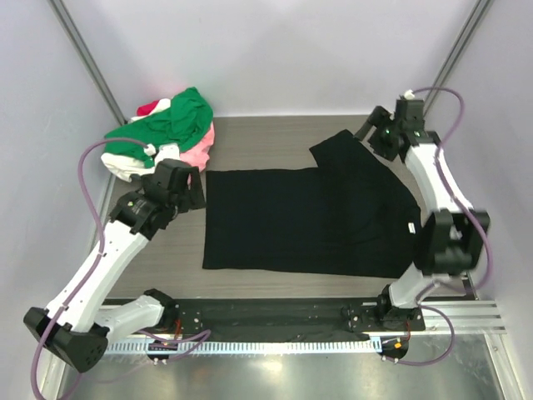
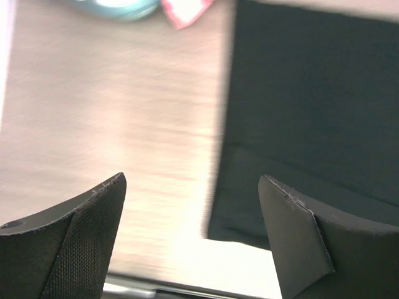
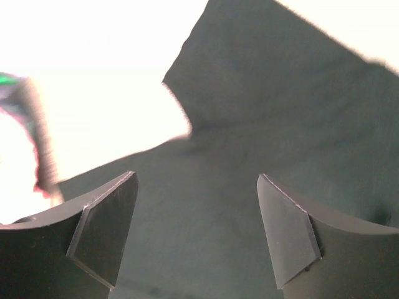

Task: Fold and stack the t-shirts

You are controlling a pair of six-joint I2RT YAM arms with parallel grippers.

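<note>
T-shirt (image 1: 308,221) lies flat, long axis crosswise, hem leftward; left hand (image 2: 192,180), right hand (image 3: 196,176) both open.

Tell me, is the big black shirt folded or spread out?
Spread out: the black t-shirt lies flat across the table, one sleeve sticking out toward the far side.

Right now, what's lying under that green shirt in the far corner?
Pink cloth, white cloth and red cloth peek out from beneath the green shirt; anything deeper is covered.
</note>
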